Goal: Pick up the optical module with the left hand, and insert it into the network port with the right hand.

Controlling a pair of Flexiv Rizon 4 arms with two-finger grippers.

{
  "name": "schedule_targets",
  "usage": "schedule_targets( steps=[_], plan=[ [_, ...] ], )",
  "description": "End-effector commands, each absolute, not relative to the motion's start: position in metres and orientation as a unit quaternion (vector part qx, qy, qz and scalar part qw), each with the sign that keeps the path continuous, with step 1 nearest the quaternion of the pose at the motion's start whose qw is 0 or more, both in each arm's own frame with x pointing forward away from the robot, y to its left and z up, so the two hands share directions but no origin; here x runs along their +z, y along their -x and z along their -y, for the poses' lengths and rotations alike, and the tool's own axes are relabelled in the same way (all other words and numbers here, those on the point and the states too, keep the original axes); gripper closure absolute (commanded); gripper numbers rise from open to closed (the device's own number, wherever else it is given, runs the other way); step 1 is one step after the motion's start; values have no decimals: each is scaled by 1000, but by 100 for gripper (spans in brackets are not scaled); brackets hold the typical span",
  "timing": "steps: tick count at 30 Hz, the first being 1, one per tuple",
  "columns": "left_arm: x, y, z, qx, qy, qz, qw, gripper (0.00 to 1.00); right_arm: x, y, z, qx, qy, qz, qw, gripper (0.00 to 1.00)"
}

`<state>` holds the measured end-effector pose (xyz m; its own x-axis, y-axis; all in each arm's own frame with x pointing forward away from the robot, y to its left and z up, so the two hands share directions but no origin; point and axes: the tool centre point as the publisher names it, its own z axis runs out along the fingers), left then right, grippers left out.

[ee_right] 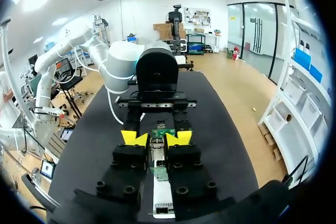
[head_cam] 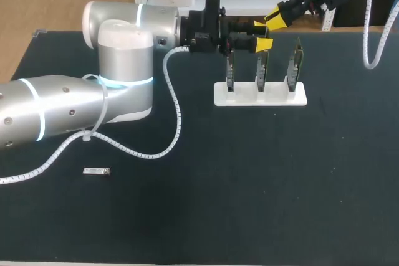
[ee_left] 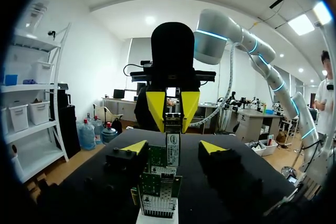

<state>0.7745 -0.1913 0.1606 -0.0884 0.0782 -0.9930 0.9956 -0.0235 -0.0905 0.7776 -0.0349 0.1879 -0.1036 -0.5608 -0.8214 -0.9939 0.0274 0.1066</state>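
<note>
The right gripper (ee_right: 156, 139) pinches the optical module (ee_left: 172, 149) above the network cards (ee_left: 156, 157) by the table's (head_cam: 199, 216) far edge; its long axis hangs down at an angle to the 2 fingers, toward a card's port; the left gripper (ee_left: 173, 147), spread wide and empty, flanks those cards.

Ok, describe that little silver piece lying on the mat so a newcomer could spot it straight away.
Look at the black mat, then my left arm at its left side. On the near side of its forearm lies the little silver piece. It lies flat and alone, while the green cards stand upright in the white rack.
</note>
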Motion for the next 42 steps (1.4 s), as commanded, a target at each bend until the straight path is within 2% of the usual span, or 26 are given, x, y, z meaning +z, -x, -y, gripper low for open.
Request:
schedule_targets(
  steps=[1, 9, 42],
  plan=[
    [161, -774, 191, -508, -503, -535, 451, 0, 188, -775, 35, 357, 597, -651, 304, 100],
    [162, -772, 189, -506, -507, -529, 455, 0, 188, -775, 35, 356, 599, -651, 303, 100],
    [143, -773, 163, -407, -570, -585, 409, 0, 188, -778, 37, 357, 600, -650, 300, 100]
  ],
)
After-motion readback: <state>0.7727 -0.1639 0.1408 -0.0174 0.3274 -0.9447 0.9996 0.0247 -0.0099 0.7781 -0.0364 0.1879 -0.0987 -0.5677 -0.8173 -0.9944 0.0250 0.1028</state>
